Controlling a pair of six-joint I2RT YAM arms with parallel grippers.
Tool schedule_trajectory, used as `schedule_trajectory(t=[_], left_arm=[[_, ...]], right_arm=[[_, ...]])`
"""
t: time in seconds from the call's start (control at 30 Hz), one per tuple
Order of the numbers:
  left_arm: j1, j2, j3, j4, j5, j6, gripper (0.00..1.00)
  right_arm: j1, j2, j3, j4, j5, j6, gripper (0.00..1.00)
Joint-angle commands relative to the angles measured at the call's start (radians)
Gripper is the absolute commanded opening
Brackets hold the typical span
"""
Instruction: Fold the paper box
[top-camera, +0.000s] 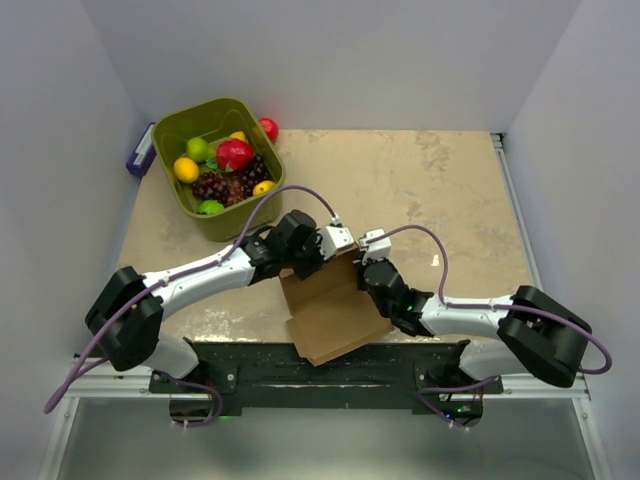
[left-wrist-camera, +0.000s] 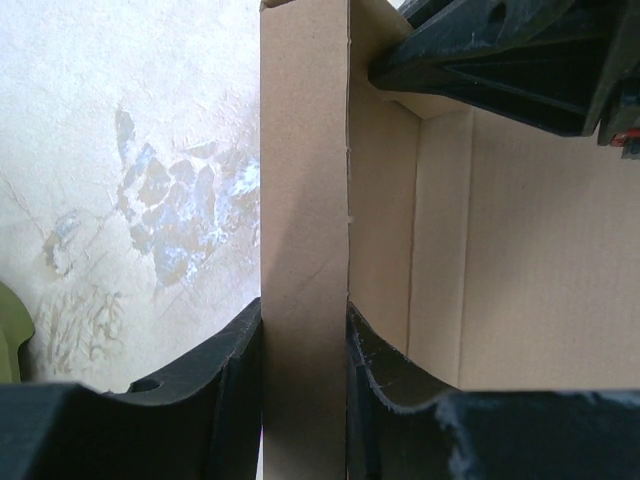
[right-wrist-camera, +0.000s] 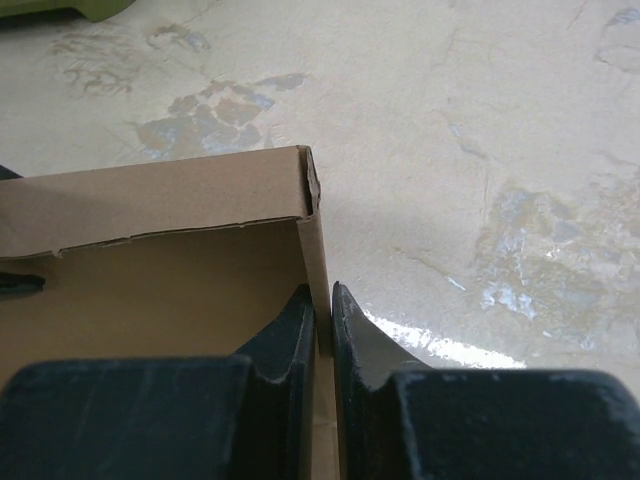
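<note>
A brown paper box (top-camera: 332, 312) lies partly folded near the table's front edge, its walls raised. My left gripper (top-camera: 312, 262) is shut on the box's far left wall; in the left wrist view the wall (left-wrist-camera: 305, 250) stands between the two black fingers (left-wrist-camera: 225, 390). My right gripper (top-camera: 372, 280) is shut on the box's right wall; in the right wrist view the thin cardboard edge (right-wrist-camera: 318, 270) is pinched between the fingers (right-wrist-camera: 355, 340), by the box's corner. The right gripper's fingers also show in the left wrist view (left-wrist-camera: 500, 60), at the top.
A green basket (top-camera: 170, 135) holding toy fruit stands at the back left, with a red ball (top-camera: 268, 128) beside it and a small purple item (top-camera: 140, 155) at its left. The tabletop (top-camera: 430, 190) is beige and worn.
</note>
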Motion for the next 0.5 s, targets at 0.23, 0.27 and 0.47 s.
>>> schedule_trajectory(t=[0.23, 0.27, 0.47], left_arm=[[0.039, -0.015, 0.019, -0.055, 0.144, -0.026, 0.0], [0.04, -0.015, 0.02, -0.055, 0.15, -0.024, 0.0], [0.042, -0.006, 0.026, -0.069, 0.173, -0.023, 0.0]], right_arm=[[0.028, 0.029, 0.03, -0.011, 0.381, 0.067, 0.0], [0.034, 0.031, 0.03, -0.008, 0.398, 0.066, 0.0], [0.083, 0.057, 0.033, 0.021, 0.507, 0.057, 0.0]])
